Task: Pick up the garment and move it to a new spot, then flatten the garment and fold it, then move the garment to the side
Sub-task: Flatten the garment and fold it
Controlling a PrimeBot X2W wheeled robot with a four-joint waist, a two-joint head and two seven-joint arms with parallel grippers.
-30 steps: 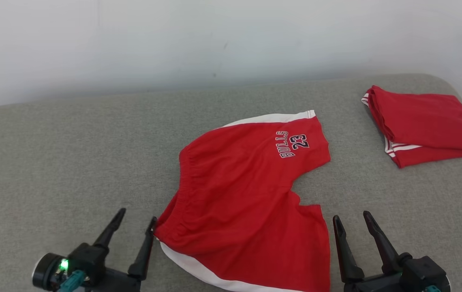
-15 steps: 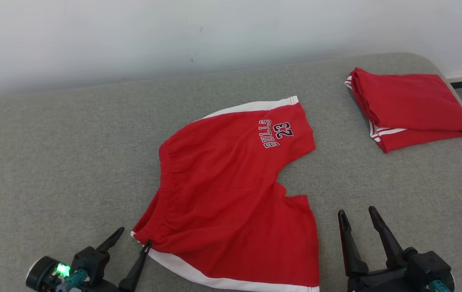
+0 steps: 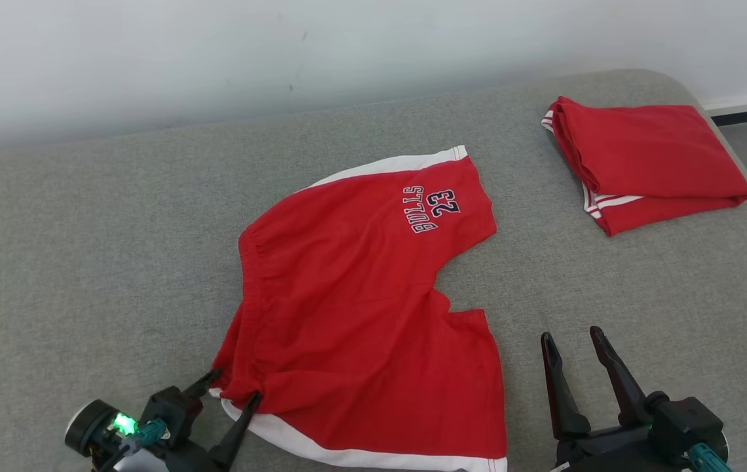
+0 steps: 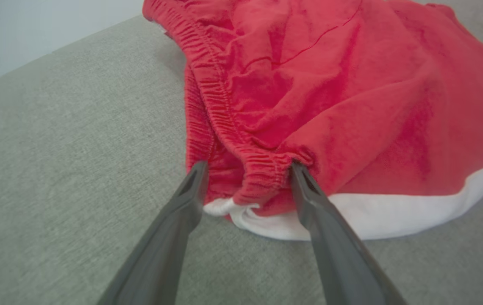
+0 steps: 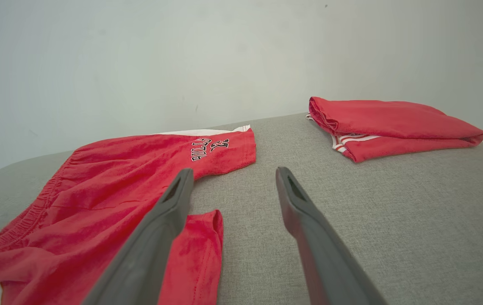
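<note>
Upholstery (image 3: 72,216) in grey weave bears red Bulls 23 shorts (image 3: 354,295) spread at its middle, a folded red garment (image 3: 649,157) far right. Left gripper (image 3: 236,385), jaws apart, straddles the shorts' near waistband corner; right gripper (image 3: 571,334) gapes empty beside the near leg.

- My left fingers (image 3: 237,426) (image 4: 173,237) stand spread wide, reaching forward, low on my left.
- My right fingers (image 3: 558,387) (image 5: 309,237) stand spread wide too, pointing forward, grasping nothing.
</note>
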